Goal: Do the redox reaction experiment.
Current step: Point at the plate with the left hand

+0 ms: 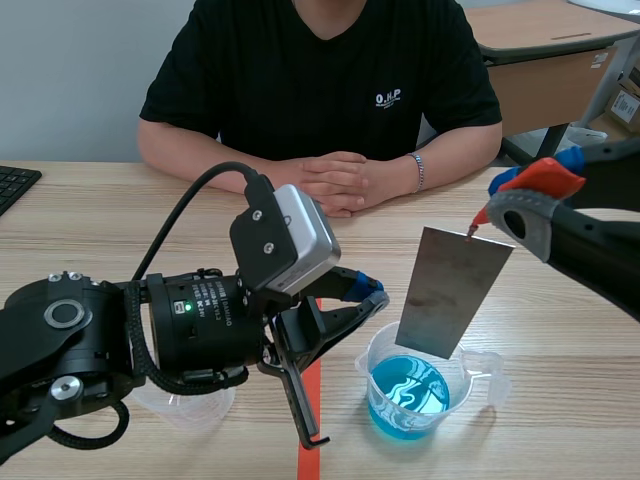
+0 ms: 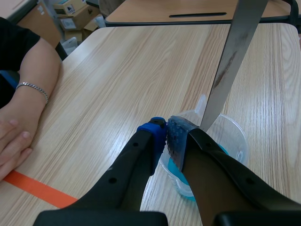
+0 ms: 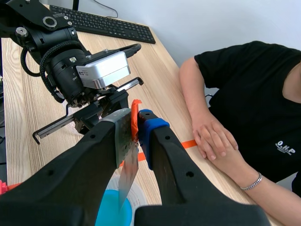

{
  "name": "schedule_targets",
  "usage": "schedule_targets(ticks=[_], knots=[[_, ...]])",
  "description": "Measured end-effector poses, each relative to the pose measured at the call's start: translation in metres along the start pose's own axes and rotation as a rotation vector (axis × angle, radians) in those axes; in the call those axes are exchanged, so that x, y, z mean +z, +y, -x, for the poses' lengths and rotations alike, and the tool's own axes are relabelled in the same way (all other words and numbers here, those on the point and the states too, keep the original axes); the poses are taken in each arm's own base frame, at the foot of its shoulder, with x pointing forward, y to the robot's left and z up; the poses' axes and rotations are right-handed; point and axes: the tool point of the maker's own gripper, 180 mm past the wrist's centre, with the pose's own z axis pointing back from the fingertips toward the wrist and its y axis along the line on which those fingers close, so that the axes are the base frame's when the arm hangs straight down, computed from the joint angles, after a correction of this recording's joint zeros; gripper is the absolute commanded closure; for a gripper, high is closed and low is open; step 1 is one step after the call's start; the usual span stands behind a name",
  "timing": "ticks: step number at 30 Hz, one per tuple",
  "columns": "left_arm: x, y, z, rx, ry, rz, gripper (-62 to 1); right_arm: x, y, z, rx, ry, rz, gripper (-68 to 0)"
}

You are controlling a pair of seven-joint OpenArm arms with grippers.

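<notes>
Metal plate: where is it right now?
In the scene view the metal plate hangs tilted at the right, pinched at the middle of its top edge by a red clip between the fingers of the right gripper, its lower end over the beaker of blue liquid.

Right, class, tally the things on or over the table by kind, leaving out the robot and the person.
Beakers: 2 (beaker with blue liquid, clear beaker under the left arm)
Metal plate: 1
Red clip: 1
Keyboard: 1
Total: 5
</notes>
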Motion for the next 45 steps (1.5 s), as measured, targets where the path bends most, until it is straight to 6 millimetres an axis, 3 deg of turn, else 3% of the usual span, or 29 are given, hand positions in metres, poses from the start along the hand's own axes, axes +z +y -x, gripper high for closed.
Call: schedule_targets(ticks=[14, 22, 27, 37, 42, 45], knots=[[0.001, 0.0, 0.001, -0.002, 0.005, 0.001, -5.3, 0.0, 0.0, 0.0, 0.0, 0.0, 0.0, -1.5], [0.018, 0.014, 0.014, -0.024, 0.052, -0.021, -5.3, 0.0, 0.0, 0.0, 0.0, 0.0, 0.0, -1.5], [0.046, 0.041, 0.011, -0.06, 0.045, -0.115, -5.3, 0.0, 0.0, 0.0, 0.0, 0.0, 0.0, -1.5], [0.111, 0.061, -0.002, -0.078, 0.079, -0.261, -5.3, 0.0, 0.0, 0.0, 0.0, 0.0, 0.0, -1.5], [0.146, 0.061, 0.007, -0.065, 0.147, -0.351, -5.3, 0.0, 0.0, 0.0, 0.0, 0.0, 0.0, -1.5], [0.164, 0.048, 0.018, -0.022, 0.185, -0.374, -5.3, 0.0, 0.0, 0.0, 0.0, 0.0, 0.0, -1.5]])
